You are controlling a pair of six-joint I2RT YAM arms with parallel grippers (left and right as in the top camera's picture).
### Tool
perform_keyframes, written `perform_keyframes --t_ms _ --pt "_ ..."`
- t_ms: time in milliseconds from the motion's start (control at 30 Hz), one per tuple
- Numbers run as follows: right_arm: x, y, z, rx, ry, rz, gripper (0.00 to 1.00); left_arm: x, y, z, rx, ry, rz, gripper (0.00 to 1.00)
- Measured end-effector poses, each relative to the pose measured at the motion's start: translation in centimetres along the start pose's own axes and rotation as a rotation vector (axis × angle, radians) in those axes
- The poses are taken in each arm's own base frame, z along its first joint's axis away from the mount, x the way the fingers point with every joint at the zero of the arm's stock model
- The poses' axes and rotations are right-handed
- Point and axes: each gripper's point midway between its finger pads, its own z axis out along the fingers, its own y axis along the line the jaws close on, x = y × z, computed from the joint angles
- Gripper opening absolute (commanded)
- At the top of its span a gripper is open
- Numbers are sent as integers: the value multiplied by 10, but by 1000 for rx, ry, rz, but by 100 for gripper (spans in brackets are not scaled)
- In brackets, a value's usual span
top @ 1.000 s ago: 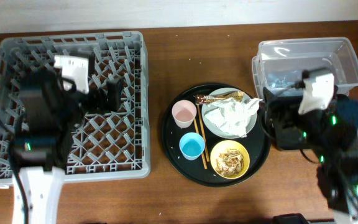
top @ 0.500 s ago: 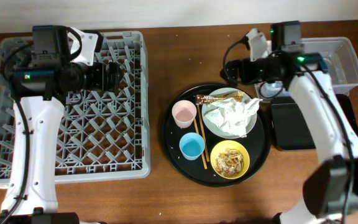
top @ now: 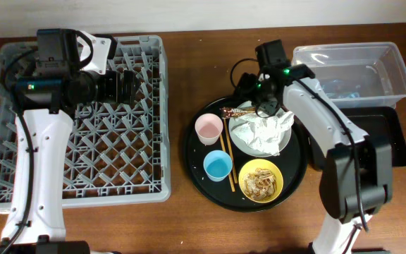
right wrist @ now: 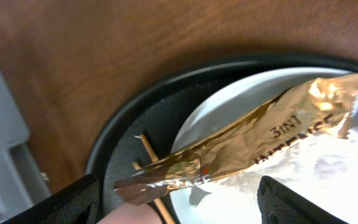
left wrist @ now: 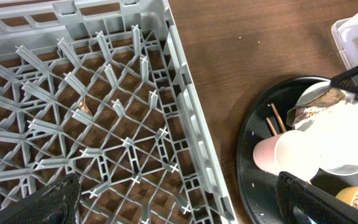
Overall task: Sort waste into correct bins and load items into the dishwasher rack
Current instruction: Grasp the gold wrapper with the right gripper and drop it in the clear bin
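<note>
Brown-and-gold snack wrapper point(right wrist: 253, 140) lies across the rim of the grey-white plate point(right wrist: 229, 93) on the round black tray point(top: 192, 152), against the crumpled napkin point(top: 263, 134). The right tool point(top: 258, 104) is spread wide and empty over it, and the left tool point(top: 129, 86), also wide, hangs above the dishwasher rack point(top: 162, 113). Flat foil could slip a pinch, or the fingers could catch napkin or plate rim; only the right wrist view shows the wrapper's tail overhanging the rim, apparently above the chopsticks point(right wrist: 146, 148), while the overhead and left wrist views show the clear tub point(top: 400, 77) beyond.
</note>
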Motion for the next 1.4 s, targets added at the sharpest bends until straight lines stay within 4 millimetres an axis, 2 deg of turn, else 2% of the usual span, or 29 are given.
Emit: perform_keyframes --t_ms 333,367,433,500,567,600,633,667,833,900,967,1000,1067,1100,1133,1167,1233,1300,1333,1367,1400 --pt "20 -21 36 88 92 34 81 0 0 0 0 0 0 99" --pt "22 -25 45 101 104 37 73 0 0 0 0 0 0 99" --pt "24 -29 54 115 115 38 64 0 0 0 0 0 0 99" --pt "23 -29 55 113 110 41 60 0 0 0 0 0 0 99" --pt "23 -29 55 113 111 40 52 0 0 0 0 0 0 99" --pt "23 -29 55 115 113 40 45 0 0 0 0 0 0 99" --pt "26 -31 54 124 122 42 28 0 0 0 0 0 0 99" --pt "26 -32 54 127 126 34 4 0 0 0 0 0 0 99" --pt "27 -39 49 141 144 -22 4 0 0 0 0 0 0 99" --pt "27 -40 35 142 150 -66 4 0 0 0 0 0 0 99" --pt "18 -34 9 130 135 -99 4 0 0 0 0 0 0 99" --pt "9 -28 -9 111 108 -111 4 0 0 0 0 0 0 99" --pt "-35 -14 -67 28 -44 -106 4 0 0 0 0 0 0 99" --pt "-58 -14 -90 -4 -126 -90 4 0 0 0 0 0 0 99" --pt "-80 -23 -107 -16 -201 -61 4 0 0 0 0 0 0 99" --pt "-104 -38 -118 -7 -277 -25 4 0 0 0 0 0 0 99" --pt "-145 -69 -125 27 -394 39 4 0 0 0 0 0 0 99" --pt "-180 -107 -119 88 -481 111 4 0 0 0 0 1 0 99" --pt "-191 -116 -114 109 -513 142 4 0 0 0 0 1 0 99" --pt "-202 -124 -110 128 -550 165 25 0 0 0 0 0 0 99" --pt "-208 -133 -101 147 -563 186 69 0 0 0 0 0 0 99"
